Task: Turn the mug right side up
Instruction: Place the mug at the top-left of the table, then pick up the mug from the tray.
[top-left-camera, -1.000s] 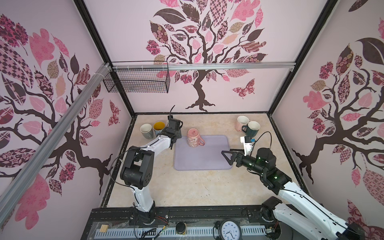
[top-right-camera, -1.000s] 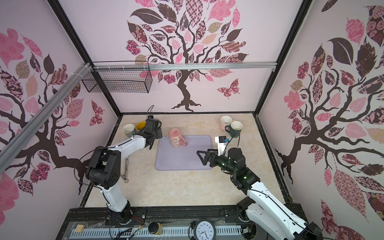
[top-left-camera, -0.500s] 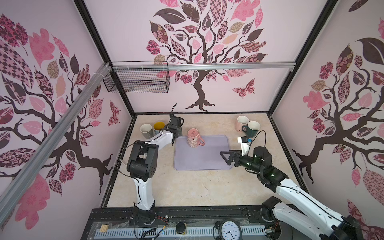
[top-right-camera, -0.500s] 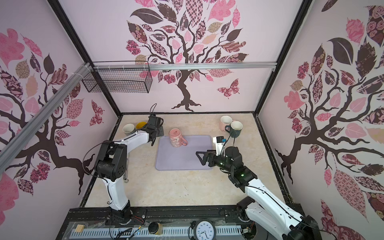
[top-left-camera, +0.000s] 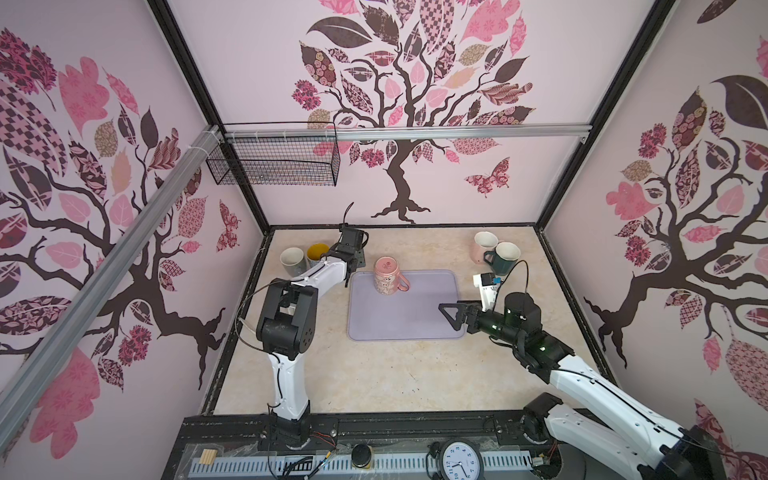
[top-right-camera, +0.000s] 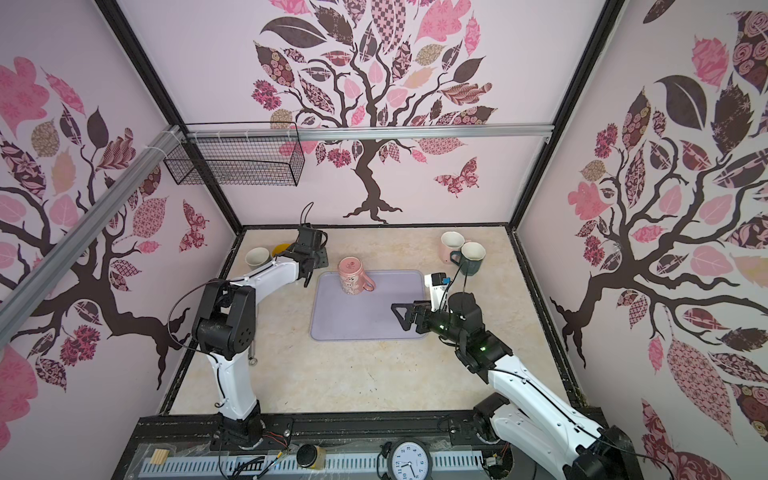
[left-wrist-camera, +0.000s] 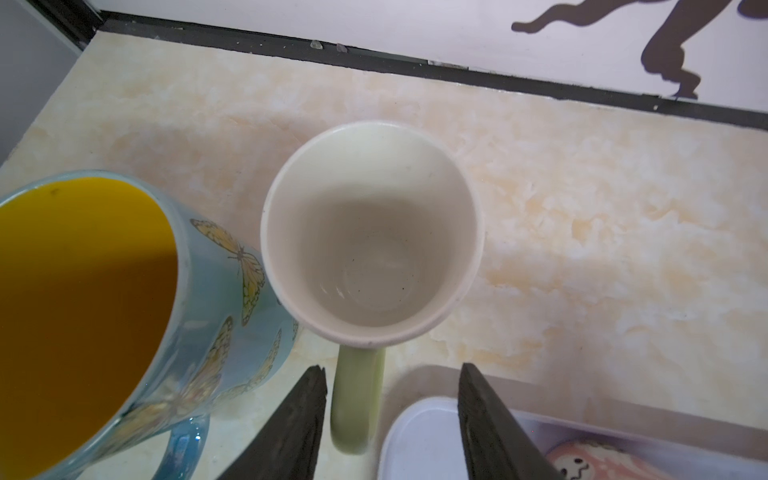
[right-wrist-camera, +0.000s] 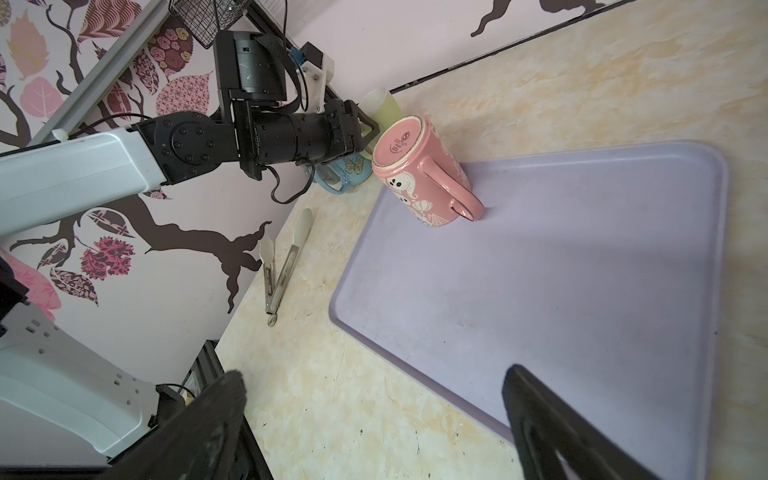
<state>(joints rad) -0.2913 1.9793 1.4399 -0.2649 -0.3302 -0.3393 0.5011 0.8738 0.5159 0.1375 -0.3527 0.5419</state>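
Black hour numerals ring the white dial of a clock (top-right-camera: 407, 459) on the rig's front rail (top-right-camera: 199, 466), with the 12 at the top, legible in both top views. A round maker's stamp (right-wrist-camera: 398, 143) with lettering marks the upturned base of the pink mug (right-wrist-camera: 419, 178), too small to read. Dark print on a white camera mount (top-left-camera: 484, 289) is likewise illegible.

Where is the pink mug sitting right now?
In both top views the pink mug stands upside down on the far left corner of the lavender tray, close beside the left gripper.
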